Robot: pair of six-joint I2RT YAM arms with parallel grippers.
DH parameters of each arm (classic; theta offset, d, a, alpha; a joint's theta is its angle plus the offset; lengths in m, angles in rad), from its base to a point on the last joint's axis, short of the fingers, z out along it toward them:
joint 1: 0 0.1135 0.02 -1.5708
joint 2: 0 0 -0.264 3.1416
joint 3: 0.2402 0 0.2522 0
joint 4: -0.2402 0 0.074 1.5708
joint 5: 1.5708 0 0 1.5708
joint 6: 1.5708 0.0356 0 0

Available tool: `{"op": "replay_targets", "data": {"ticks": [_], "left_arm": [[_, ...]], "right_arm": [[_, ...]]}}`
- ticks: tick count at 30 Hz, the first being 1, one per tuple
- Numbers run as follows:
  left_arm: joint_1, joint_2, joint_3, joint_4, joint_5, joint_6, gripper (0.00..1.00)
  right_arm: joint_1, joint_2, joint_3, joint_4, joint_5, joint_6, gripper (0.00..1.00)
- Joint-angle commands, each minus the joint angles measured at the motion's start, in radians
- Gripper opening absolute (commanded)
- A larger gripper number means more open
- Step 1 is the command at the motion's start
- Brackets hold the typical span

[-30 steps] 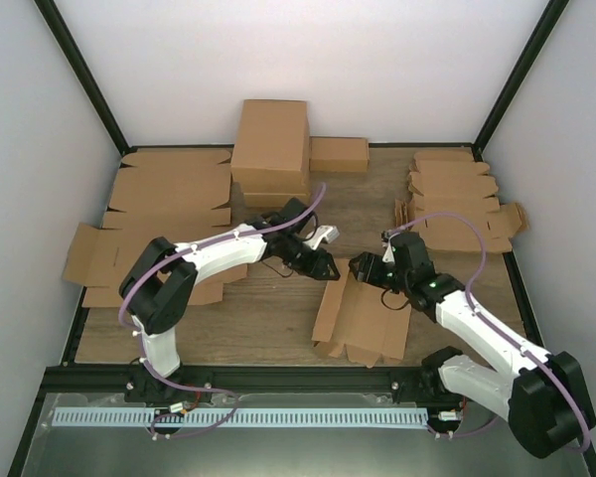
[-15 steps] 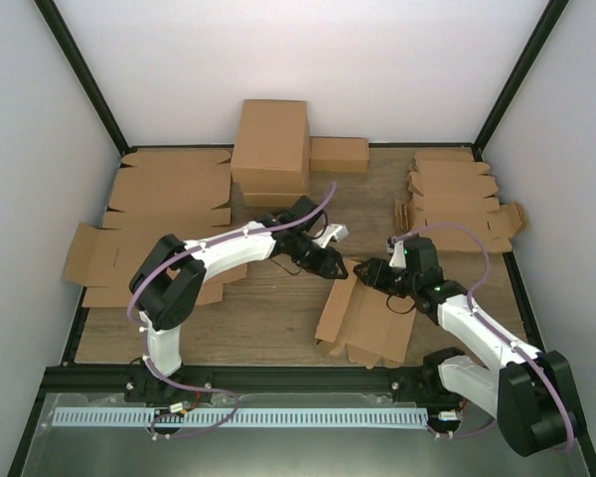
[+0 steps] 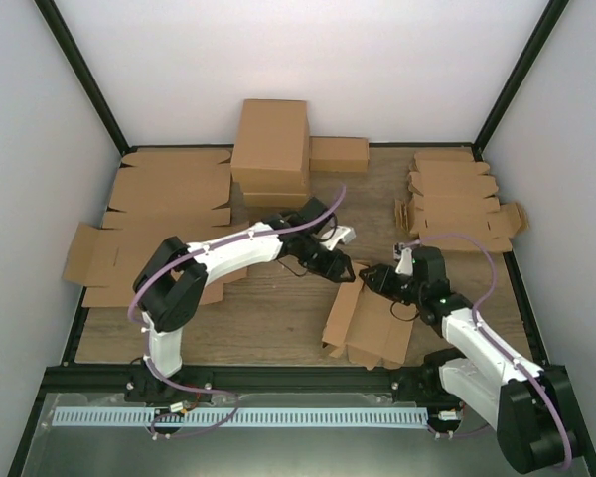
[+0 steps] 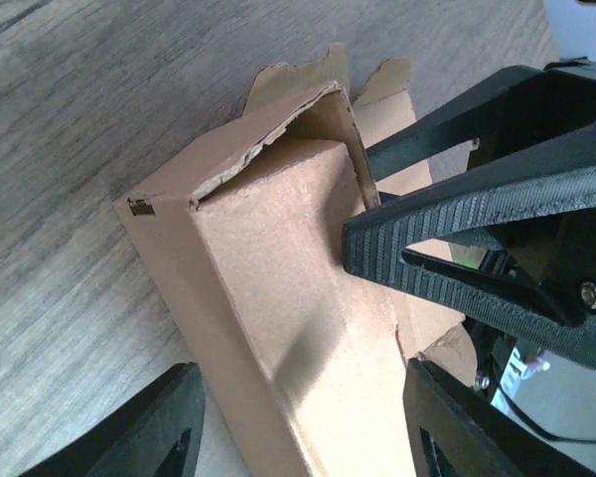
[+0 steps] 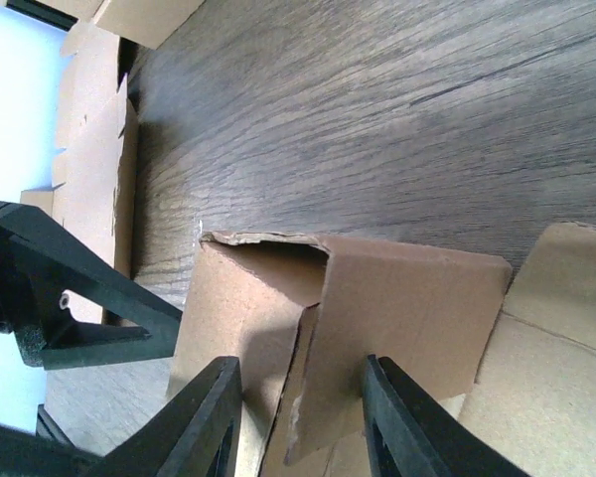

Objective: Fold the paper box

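Note:
The paper box (image 3: 372,328) is a brown die-cut blank lying near the table's front, with its far end folded up into a raised corner (image 4: 278,268). My left gripper (image 3: 344,270) stands open astride that raised wall (image 4: 303,368), with one finger on either side and a little table showing beside the left one. My right gripper (image 3: 371,277) comes at the same corner from the right, open (image 5: 300,363), with the upright flap (image 5: 417,298) between its fingers. One of its fingertips (image 4: 368,248) touches the wall's face.
A large brown carton (image 3: 270,149) and a small closed box (image 3: 339,154) stand at the back. Wide flat cardboard sheets (image 3: 164,209) cover the left side. A pile of flat blanks (image 3: 457,199) lies at the back right. Black frame rails (image 3: 278,376) border the table.
Both grippers and the box's raised end have shifted slightly right and nearer. The left jaws have widened off the wall, and the right jaws have narrowed around the corner.

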Motion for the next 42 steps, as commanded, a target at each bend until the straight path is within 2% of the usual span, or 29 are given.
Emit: {"op": "replay_targets", "data": {"ticks": [1,5,8,11,20,32,42], "left_arm": [[-0.068,-0.022,0.052,-0.086,-0.154,0.001,0.63],[-0.143,-0.031,0.084,-0.187,-0.400,-0.038,0.80],[-0.186,-0.028,0.095,-0.212,-0.465,-0.063,0.89],[-0.218,-0.018,0.115,-0.225,-0.504,-0.079,0.90],[-0.262,0.054,0.207,-0.271,-0.532,-0.108,0.84],[-0.268,0.109,0.246,-0.318,-0.561,-0.121,0.67],[-0.233,0.084,0.249,-0.426,-0.595,0.007,0.64]], "right_arm": [[-0.020,-0.054,-0.023,-0.008,-0.020,0.017,0.36],[-0.021,-0.084,-0.051,0.006,-0.028,0.037,0.36],[-0.021,-0.094,-0.069,0.019,-0.032,0.044,0.36],[-0.022,-0.095,-0.078,0.026,-0.033,0.045,0.36],[-0.021,-0.108,-0.086,0.038,-0.047,0.054,0.36],[-0.021,-0.110,-0.093,0.052,-0.057,0.072,0.35],[-0.013,-0.068,-0.094,0.160,-0.166,0.108,0.34]]}}
